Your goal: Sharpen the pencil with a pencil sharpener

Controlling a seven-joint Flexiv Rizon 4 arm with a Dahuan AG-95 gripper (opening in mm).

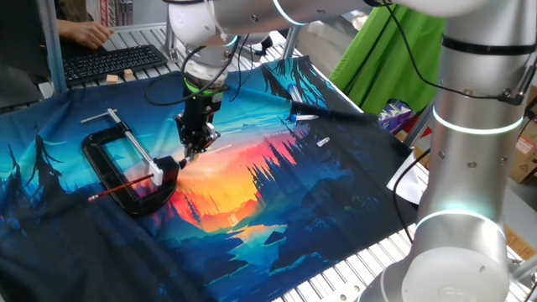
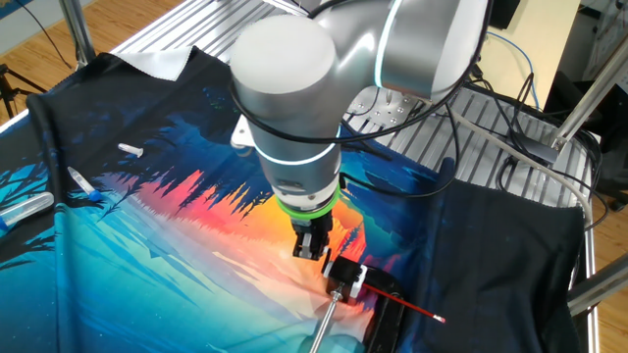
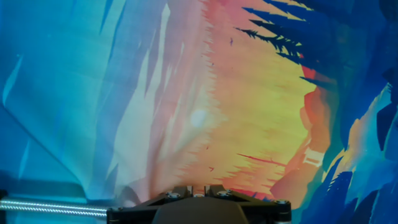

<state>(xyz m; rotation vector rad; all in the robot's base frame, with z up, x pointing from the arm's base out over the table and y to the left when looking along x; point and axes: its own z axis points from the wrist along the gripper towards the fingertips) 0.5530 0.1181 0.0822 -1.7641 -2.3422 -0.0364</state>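
One fixed camera is looking down across my worktop (image 1: 336, 201) from one side; the other is facing it from behind my arm. My close hand camera is sharing their sunset-printed cloth (image 3: 249, 124).

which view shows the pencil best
One fixed view: the pencil lies nearly whole across the black C-clamp, left of the gripper. The other fixed view shows only a short red end past the clamp. The hand view shows cloth and the clamp's screw rod, no pencil.

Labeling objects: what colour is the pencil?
Red-orange pencil, clearest in one fixed view.
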